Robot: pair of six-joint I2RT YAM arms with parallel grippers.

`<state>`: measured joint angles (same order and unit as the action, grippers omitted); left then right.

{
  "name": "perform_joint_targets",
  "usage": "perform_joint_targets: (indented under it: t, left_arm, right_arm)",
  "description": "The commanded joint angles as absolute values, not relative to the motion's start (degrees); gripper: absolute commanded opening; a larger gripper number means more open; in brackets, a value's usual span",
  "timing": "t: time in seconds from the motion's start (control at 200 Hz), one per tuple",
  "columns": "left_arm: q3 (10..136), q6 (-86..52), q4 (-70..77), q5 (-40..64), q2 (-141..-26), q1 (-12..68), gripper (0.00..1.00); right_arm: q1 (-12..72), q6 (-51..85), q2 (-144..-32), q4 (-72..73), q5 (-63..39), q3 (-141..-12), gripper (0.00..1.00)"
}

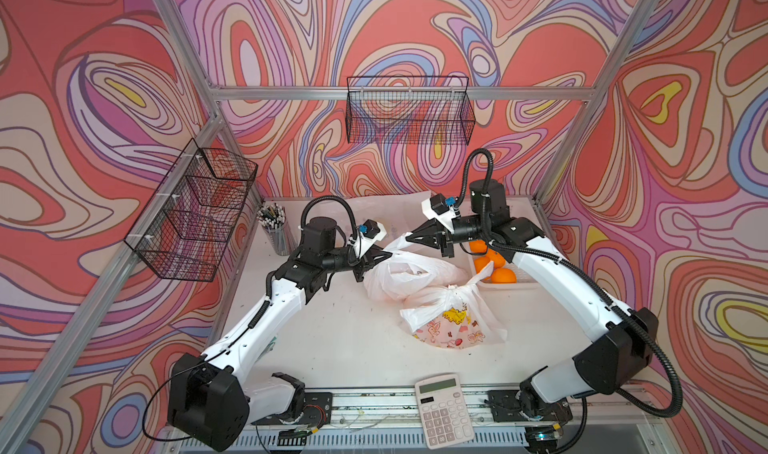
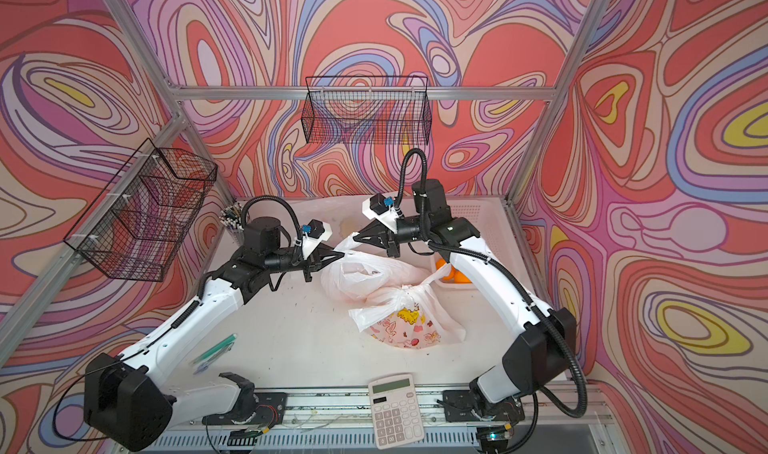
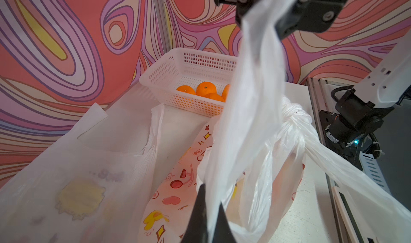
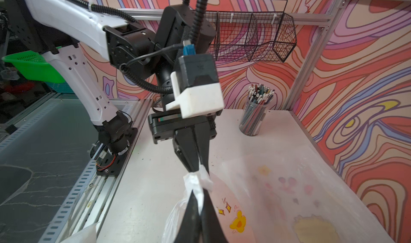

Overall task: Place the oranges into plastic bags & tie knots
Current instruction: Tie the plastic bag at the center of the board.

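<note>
- We saw the left gripper (image 1: 386, 257) with its jaws clamped together on a white handle strip of the untied bag (image 1: 409, 279).
- The right gripper (image 1: 411, 238) was likewise pinched tight on that bag's handle plastic. Its tip was just beside the left one, raised above the bag's body.
- The untied bag slumped mid-table (image 1: 332, 339), touching the tied bag (image 1: 451, 327) in front of it.
- The tied bag, printed with bunnies and a yellow bubble, carried its knot (image 1: 454, 293) on top, with the ends sticking out.
- We counted at least four oranges (image 3: 205, 88) in the white basket (image 3: 169, 75), on the right arm's side of the table.
- A calculator (image 1: 442, 410) lay at the front edge, well apart from the bags.
</note>
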<state>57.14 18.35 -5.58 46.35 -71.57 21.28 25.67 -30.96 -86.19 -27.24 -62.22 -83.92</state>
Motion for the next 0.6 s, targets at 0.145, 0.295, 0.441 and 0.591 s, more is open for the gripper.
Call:
perform_joint_targets:
  t: [0.145, 0.295, 0.441, 0.591]
  left_arm:
    - [57.1, 20.1, 0.0, 43.9, -72.7, 20.9, 0.00]
    - [58.2, 22.9, -1.1, 43.8, -73.1, 20.9, 0.00]
    - [58.3, 25.2, -1.2, 43.8, -73.0, 20.9, 0.00]
    - [58.4, 26.4, -1.1, 43.8, -73.3, 21.0, 0.00]
  right_arm:
    - [22.0, -25.8, -80.9, -26.4, -60.8, -84.2, 0.27]
    - [20.3, -14.4, -84.7, -17.5, -54.0, -89.5, 0.41]
    - [20.8, -15.4, -92.5, -23.8, -51.9, -98.2, 0.53]
    - [24.0, -21.1, -96.5, -29.3, -51.6, -101.5, 0.78]
